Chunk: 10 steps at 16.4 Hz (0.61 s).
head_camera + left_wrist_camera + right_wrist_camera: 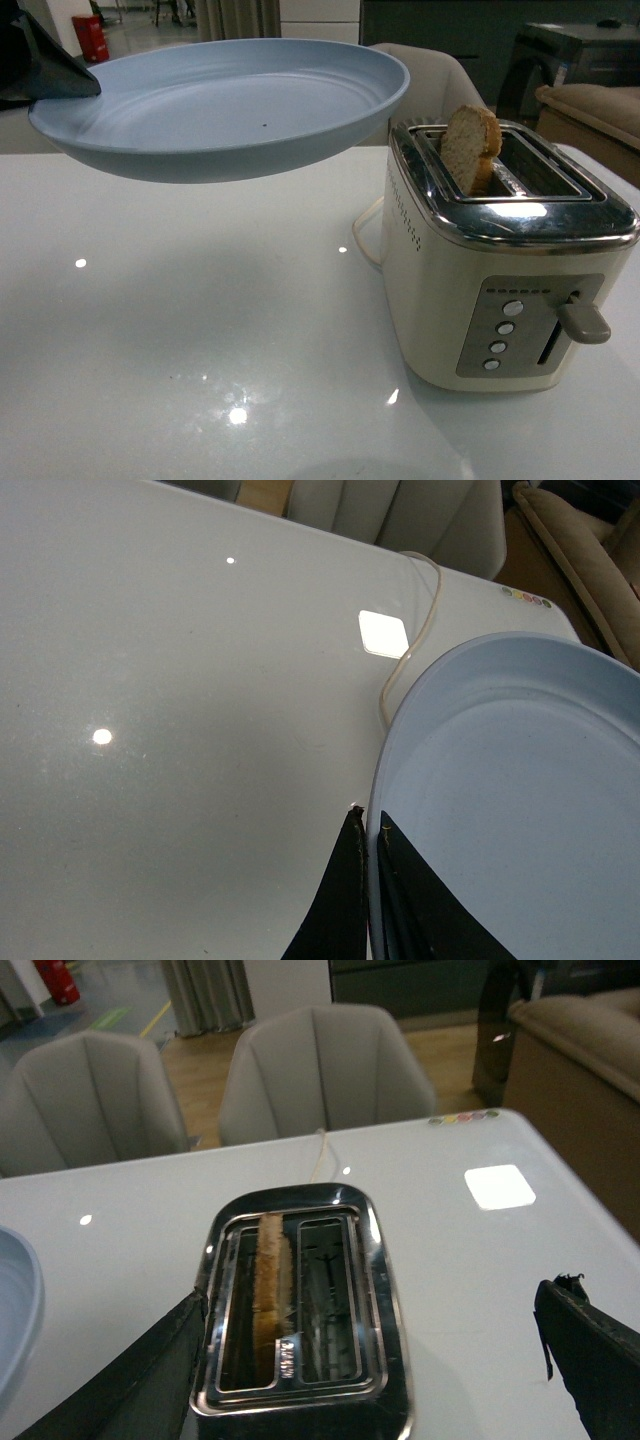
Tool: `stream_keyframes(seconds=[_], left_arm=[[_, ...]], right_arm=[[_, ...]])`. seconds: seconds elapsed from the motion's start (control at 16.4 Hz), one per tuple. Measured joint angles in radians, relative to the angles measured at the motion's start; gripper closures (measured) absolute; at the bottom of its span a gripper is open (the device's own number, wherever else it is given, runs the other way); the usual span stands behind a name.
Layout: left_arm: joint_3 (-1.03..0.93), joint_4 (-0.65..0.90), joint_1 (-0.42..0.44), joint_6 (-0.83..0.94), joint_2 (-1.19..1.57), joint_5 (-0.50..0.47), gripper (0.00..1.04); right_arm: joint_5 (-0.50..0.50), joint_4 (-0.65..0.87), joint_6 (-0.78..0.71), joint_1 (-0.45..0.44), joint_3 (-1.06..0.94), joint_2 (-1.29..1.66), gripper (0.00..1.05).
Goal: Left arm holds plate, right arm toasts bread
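Standing upright in the toaster point(440, 285) slot nearer the plate point(220, 110), the bread point(470, 148) is loaded but the lever point(583, 320) sits high, so toasting and plating appear outstanding; left arm point(370, 818) jaws pinch the raised plate's rim, right arm point(372, 1295) jaws gape wide above the toaster, cord point(362, 235) trailing clear behind.

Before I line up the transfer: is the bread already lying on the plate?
No, the pale blue plate is bare, and the bread slice stands upright in a slot of the toaster.
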Motion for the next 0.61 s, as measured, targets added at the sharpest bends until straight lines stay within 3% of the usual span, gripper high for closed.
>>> stream_keyframes(seconds=[0.18,0.3,0.49,0.61], left_arm=[[0.000,0.000,0.000,0.000,0.000,0.000,1.03],[0.000,0.000,0.000,0.000,0.000,0.000,1.03],[0.000,0.000,0.000,0.000,0.000,0.000,1.03],[0.000,0.000,0.000,0.000,0.000,0.000,1.03]], right_arm=[[0.066,0.026,-0.130,-0.035,-0.234,-0.297,0.06],[0.039,0.019,-0.187,-0.091,-0.305,-0.431,0.08],[-0.202,0.143,-0.185,-0.237,-0.436,-0.543,0.33],[-0.264,0.149,-0.184,-0.306,-0.504,-0.571,0.49]])
